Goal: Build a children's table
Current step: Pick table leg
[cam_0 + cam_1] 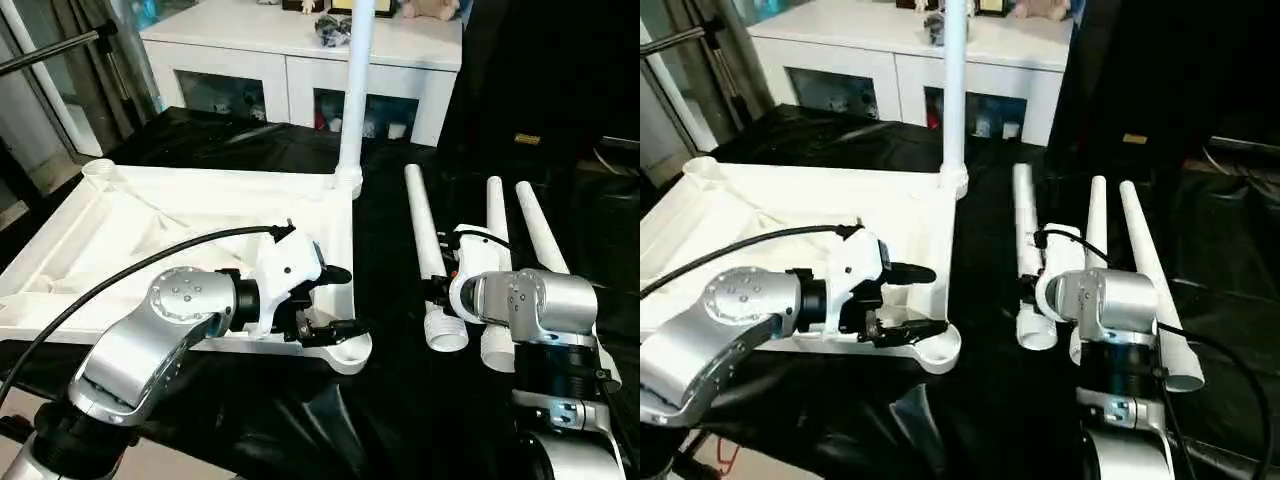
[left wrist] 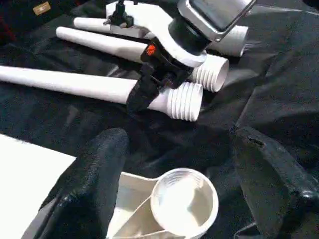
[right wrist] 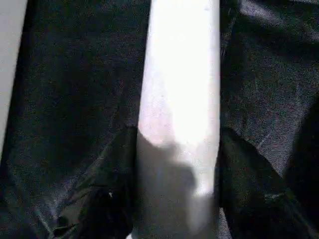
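Note:
The white tabletop (image 1: 150, 220) lies ribbed side up on black cloth. One white leg (image 1: 357, 90) stands upright in its far right corner socket. My left gripper (image 1: 340, 300) is open, its black fingers (image 2: 94, 179) standing either side of the empty near right corner socket (image 2: 183, 201). To the right, three legs lie side by side on the cloth. My right gripper (image 3: 177, 199) is down on the leftmost leg (image 1: 422, 230) near its ribbed end, with its fingers pressed to both sides of the leg (image 3: 179, 74). The middle leg (image 1: 495, 215) and the right leg (image 1: 540, 235) lie untouched.
A white cabinet (image 1: 300, 60) with glass doors stands behind the table. The black cloth (image 1: 390, 400) covers the work surface and bunches at the front. A dark bulky object (image 1: 540, 70) stands at the back right. A metal pole (image 1: 50, 50) slants at the far left.

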